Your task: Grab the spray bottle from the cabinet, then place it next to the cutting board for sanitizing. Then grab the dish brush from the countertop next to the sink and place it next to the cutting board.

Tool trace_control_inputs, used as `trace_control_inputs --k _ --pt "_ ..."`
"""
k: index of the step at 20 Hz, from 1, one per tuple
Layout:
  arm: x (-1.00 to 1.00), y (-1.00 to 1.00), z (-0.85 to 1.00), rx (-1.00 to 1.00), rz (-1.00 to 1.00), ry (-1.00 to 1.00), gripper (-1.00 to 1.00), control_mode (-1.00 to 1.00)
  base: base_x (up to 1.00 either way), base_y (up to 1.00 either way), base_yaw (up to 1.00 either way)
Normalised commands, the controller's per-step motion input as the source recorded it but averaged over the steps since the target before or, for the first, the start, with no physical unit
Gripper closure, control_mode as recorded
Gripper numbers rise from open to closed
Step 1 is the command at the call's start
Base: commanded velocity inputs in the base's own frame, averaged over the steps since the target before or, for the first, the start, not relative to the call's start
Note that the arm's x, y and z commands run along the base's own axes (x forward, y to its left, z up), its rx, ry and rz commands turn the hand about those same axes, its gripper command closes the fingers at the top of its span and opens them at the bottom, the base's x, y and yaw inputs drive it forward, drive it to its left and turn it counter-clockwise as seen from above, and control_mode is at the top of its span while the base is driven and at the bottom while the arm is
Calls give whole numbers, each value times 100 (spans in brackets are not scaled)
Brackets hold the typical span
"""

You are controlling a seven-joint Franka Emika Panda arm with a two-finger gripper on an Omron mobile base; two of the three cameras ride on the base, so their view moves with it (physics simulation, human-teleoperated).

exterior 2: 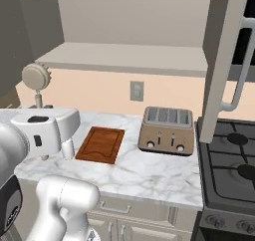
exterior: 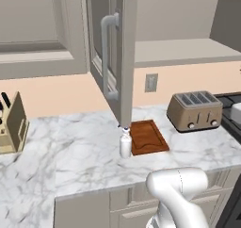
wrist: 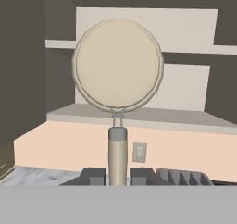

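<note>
While clamped shut on the thin pale handle of the dish brush [wrist: 118, 75], holding it upright: gripper [wrist: 118, 174] closed about the handle's lower end, round light head standing straight up beyond the fingertips [wrist: 95, 176], long axis vertical. Seen from the right base camera as the brush [exterior 2: 36, 78] raised high above the countertop [exterior 2: 144, 173], up and to the left of the cutting board [exterior 2: 101, 144], clear of the marble and touching nothing but the jaws.

Down and to the right from the jaws, then: that way to the cutting board [exterior: 148, 136]. Flat on the marble, long side running away from the base, toaster [exterior: 195, 110] well apart to its right. Already standing upright at the board's near left corner, just beside its edge, possibly touching: spray bottle [exterior: 125, 144], below the lower edge of the open cabinet door [exterior: 124, 57]. First half of the task apparently done, judging by that.

Probably next: carry across and lower to a bare patch beside the board. Worth minding the bottle, since the approach from the left ends right where it stands; safer to aim in front of the board or past the bottle. Worth expecting a roll or topple on release, given the upright handle and the heavy round head on top.
</note>
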Motion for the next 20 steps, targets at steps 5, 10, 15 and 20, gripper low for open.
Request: trace_control_inputs --k 5,10,15,20 --pt "0 0 0 0 0 0 100 100 51 2 -1" --pt "9 0 -8 0 1 3 100 -100 34 -1 2" --pt "91 0 -93 -8 36 71 100 -100 0 0 0" --pt "93 0 -100 -25 53 61 100 -100 0 0 0"
